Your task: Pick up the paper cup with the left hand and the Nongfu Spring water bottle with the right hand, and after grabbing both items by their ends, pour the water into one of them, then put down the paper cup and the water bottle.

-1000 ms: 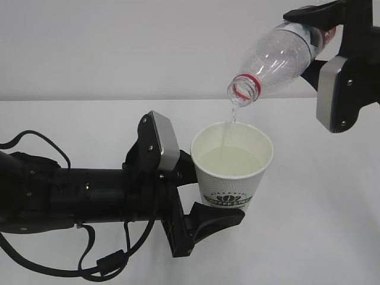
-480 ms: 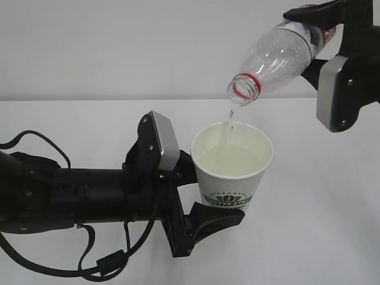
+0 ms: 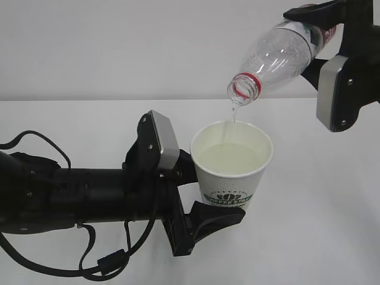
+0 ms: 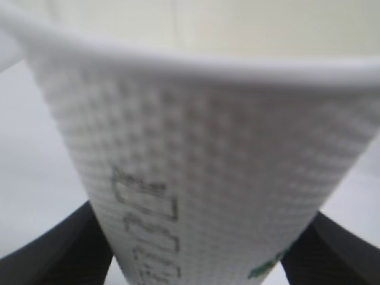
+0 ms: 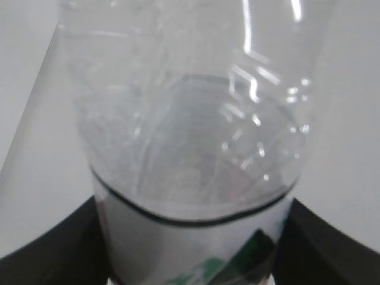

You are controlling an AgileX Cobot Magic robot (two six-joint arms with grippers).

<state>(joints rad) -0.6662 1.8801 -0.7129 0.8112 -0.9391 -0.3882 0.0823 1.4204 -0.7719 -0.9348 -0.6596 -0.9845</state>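
Observation:
The white paper cup (image 3: pixel 233 178) with its green logo is held upright above the table, and my left gripper (image 3: pixel 208 193) is shut on its lower part. In the left wrist view the cup (image 4: pixel 208 148) fills the frame between the black fingers (image 4: pixel 53 255). The clear Nongfu Spring water bottle (image 3: pixel 279 53) is tilted mouth-down over the cup, with my right gripper (image 3: pixel 314 38) shut on its labelled end. A thin stream of water (image 3: pixel 232 116) falls from the red-ringed mouth (image 3: pixel 243 88) into the cup, which holds water (image 3: pixel 230 159). In the right wrist view the bottle (image 5: pixel 190 148) sits between the fingers (image 5: pixel 47 249).
A white table (image 3: pixel 320 225) lies under both arms, with a plain white wall (image 3: pixel 119 47) behind. The left arm's black cable (image 3: pixel 107 264) loops at the lower left near the front edge.
Neither arm has moved. Water keeps trickling from the bottle into the cup.

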